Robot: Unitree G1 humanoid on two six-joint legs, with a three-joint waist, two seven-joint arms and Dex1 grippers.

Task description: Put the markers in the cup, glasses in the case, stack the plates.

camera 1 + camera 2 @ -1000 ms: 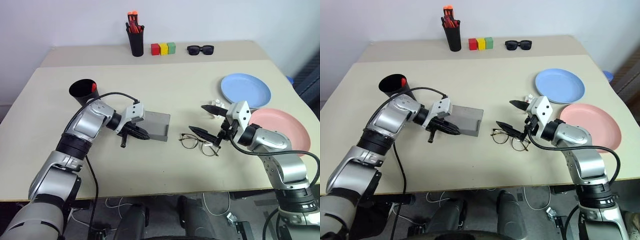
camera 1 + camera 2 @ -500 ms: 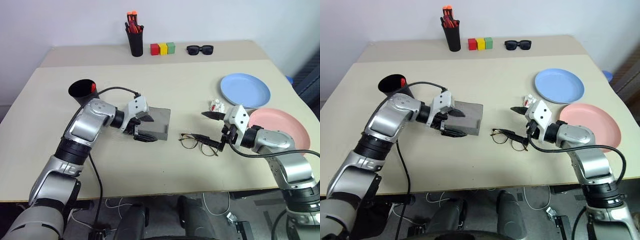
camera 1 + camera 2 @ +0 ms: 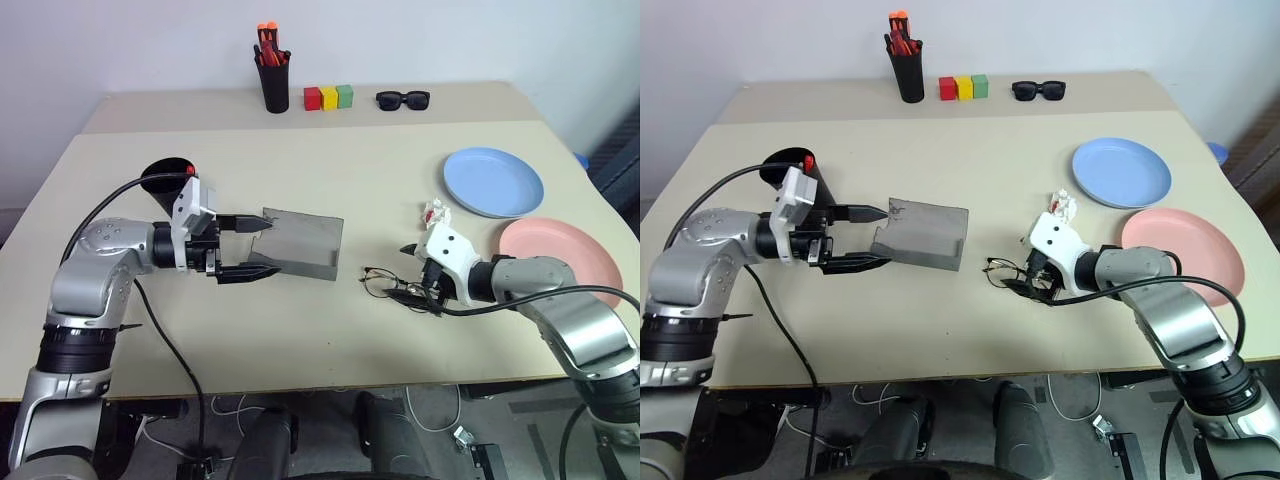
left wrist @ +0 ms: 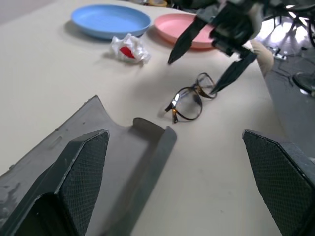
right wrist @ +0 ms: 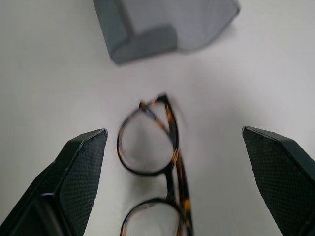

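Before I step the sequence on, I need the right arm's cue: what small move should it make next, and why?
Probably lower the right gripper and close it on the thin wire-framed glasses. Its black fingers stand open on either side of the frame, which lies flat on the beige table, and the grey hinged case beside the open left gripper looks open to receive them.

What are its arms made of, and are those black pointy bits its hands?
The arms are rounded silver-grey metal shells joined by black rings. Each ends in a white block at the wrist and a gripper of two black, tapering fingers: the left gripper, the right gripper. Seen close, the fingers have a fine cross-hatched texture. A loose black cable loops along each arm.
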